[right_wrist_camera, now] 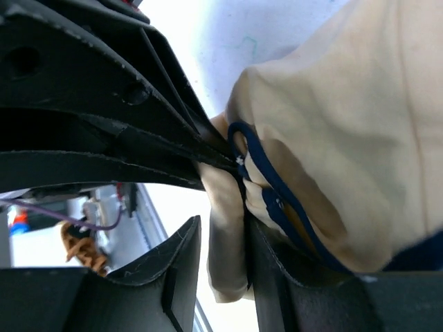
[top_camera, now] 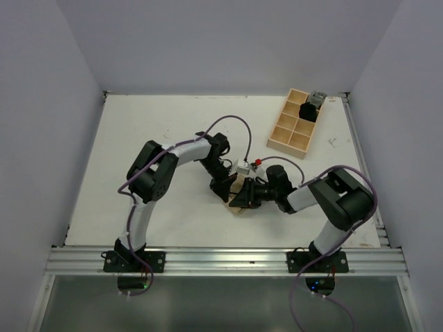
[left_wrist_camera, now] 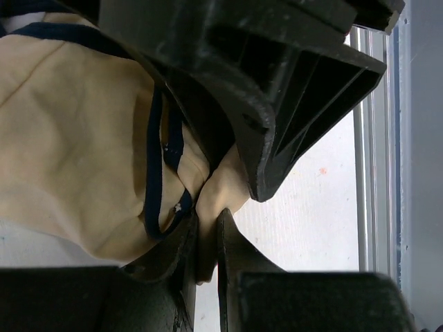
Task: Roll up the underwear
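plainly, the underwear [left_wrist_camera: 76,138] lay bunched on the white table [top_camera: 138,124], a little toward 5 o'clock from its middle in the top view, tan cloth with dark trim. the left gripper [left_wrist_camera: 206,228] met it from 11 o'clock, its fingers drawn tight together on a fold of the cloth (a pinch right by the trimmed edge). the right gripper [right_wrist_camera: 223,232] faced it from 3 o'clock, fingers apart, a flap of the same cloth hanging between them, against one finger and clear of the other. the two grippers were very close together. a wooden tray [top_camera: 286,150] sat well apart at 1 o'clock.
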